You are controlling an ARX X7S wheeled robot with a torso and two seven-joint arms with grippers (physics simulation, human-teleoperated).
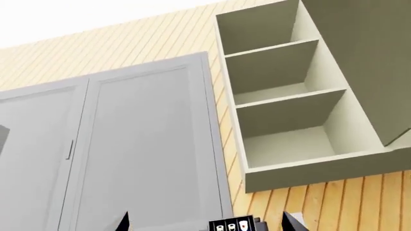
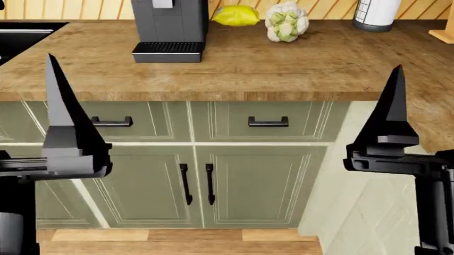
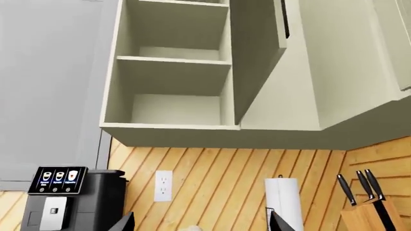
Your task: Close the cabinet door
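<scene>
The wall cabinet (image 3: 170, 72) hangs high against the slatted wooden wall, pale sage green inside and out. Its door (image 3: 257, 53) stands swung wide open, sticking out from the cabinet's right edge, with a short dark handle (image 3: 284, 19) on its outer face. The open front shows 2 flat shelves (image 1: 282, 98) splitting the inside into 3 bare compartments stacked one above the other. From the left wrist view the same door (image 1: 366, 67) shows as a broad greyish-green panel jutting forward beside the opening.
</scene>
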